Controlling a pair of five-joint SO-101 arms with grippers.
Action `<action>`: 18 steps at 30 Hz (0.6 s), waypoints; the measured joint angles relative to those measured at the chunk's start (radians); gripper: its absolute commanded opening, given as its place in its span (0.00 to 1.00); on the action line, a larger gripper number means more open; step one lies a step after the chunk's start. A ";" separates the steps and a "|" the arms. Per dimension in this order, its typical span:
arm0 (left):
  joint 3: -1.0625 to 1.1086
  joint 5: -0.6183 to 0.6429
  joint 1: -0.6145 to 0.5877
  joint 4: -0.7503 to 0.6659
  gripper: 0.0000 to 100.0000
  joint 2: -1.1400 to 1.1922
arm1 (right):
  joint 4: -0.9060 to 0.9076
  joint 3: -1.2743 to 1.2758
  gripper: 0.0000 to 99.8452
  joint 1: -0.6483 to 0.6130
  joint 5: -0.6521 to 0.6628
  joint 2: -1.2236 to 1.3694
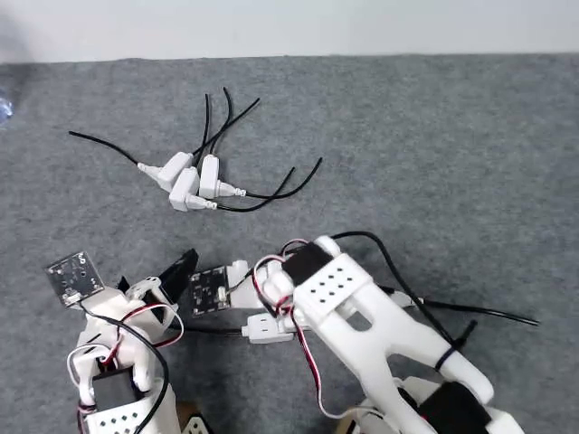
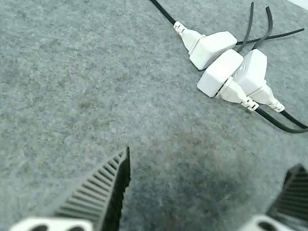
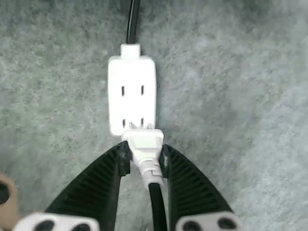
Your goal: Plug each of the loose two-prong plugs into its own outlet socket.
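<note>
Right wrist view: the right claw (image 3: pixel 144 150) is clenched on a plug (image 3: pixel 143 140), whose prongs meet the near end of the outlet socket (image 3: pixel 132 91) straight ahead, both axes aligned; the left claw (image 2: pixel 207 168) hangs released over the desk (image 2: pixel 72 72).

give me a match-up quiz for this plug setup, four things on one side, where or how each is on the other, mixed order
1. left hand
2. right hand
3. outlet block by the right hand
4. three white blocks with cords

A. bunched together far out on the grey mat
B. shut on a white plug
C. open above bare mat
D. two slot pairs face up, plug at one end

Pairs: 1-C, 2-B, 3-D, 4-A
</note>
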 measured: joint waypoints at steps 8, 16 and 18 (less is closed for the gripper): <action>0.000 0.000 0.000 0.000 0.46 0.000 | -0.057 0.041 0.01 -0.044 -0.051 -0.003; 0.000 0.000 0.000 0.000 0.46 0.000 | 0.034 0.058 0.01 -0.020 -0.038 0.012; 0.000 0.000 0.000 0.000 0.46 0.000 | 0.068 0.025 0.01 -0.012 -0.035 0.002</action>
